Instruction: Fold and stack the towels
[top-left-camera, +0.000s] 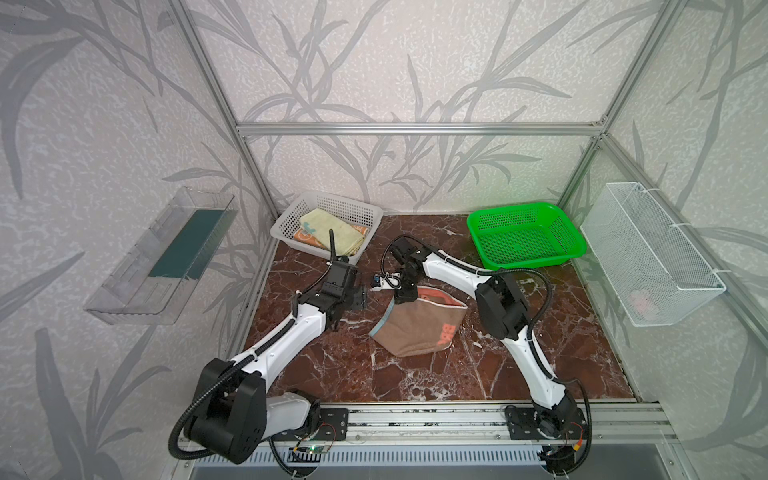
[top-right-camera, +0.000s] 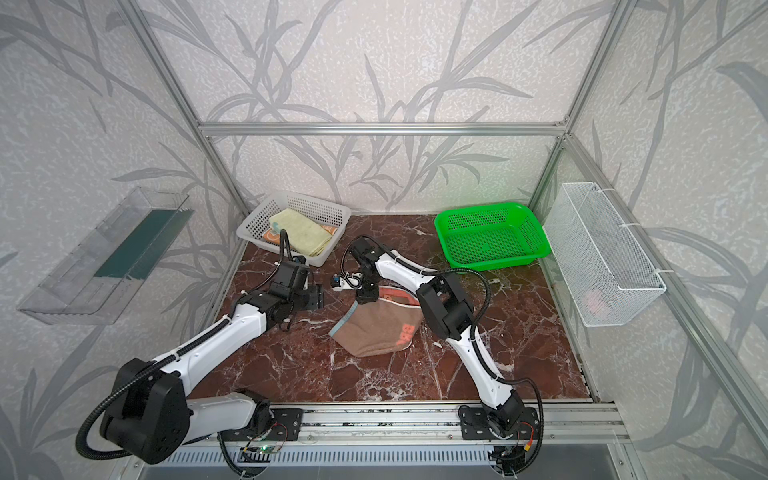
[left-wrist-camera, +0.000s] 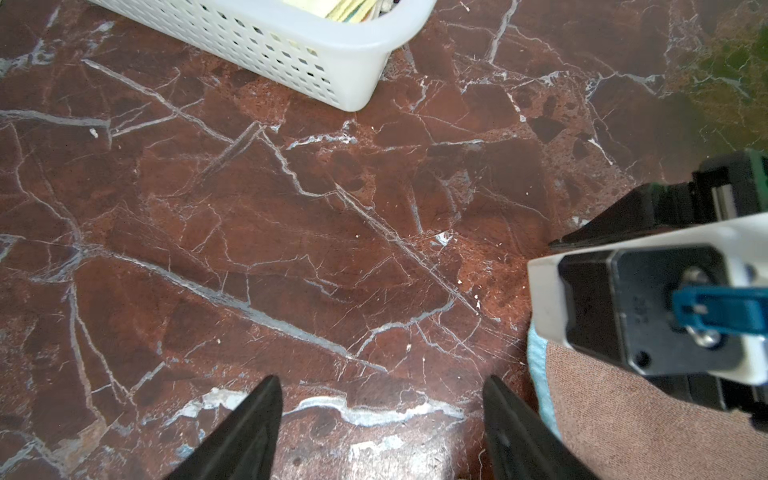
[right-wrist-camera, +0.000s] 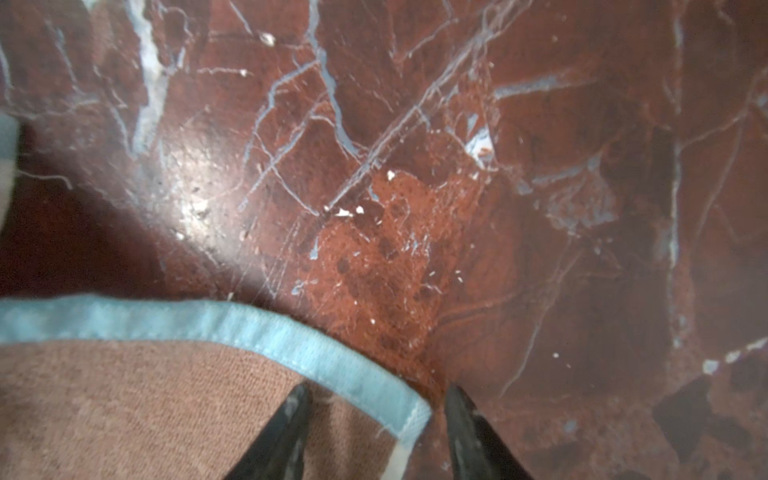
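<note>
— Where is the towel?
— The brown towel (top-left-camera: 417, 328) lies mid-bench, bunched into a loose pouch. Its salmon side shows at the far rim, and its teal hem (right-wrist-camera: 249, 328) curls round the far-left corner.
— And the right hand?
— The right hand (right-wrist-camera: 376, 388) is down at that corner with its jaws apart. One finger is over the brown cloth, the other over bare marble, and the hem corner sits between them. I see no pinch on the cloth.
— The left hand?
— The left hand (left-wrist-camera: 382, 415) is spread wide and holds nothing. It hangs over bare bench (left-wrist-camera: 291, 249), just beside the towel's left hem.
— What room is there to move?
— There is open marble in front of the towel and to its left. The white basket (top-left-camera: 291, 216) stands in the far-left corner, with the yellow towel (top-left-camera: 332, 226) lying over the orange towel (top-left-camera: 305, 241) inside it. The green basket (top-left-camera: 536, 262) stands far right, well apart from the brown towel. The right arm's elbow hangs near the towel's right edge.
</note>
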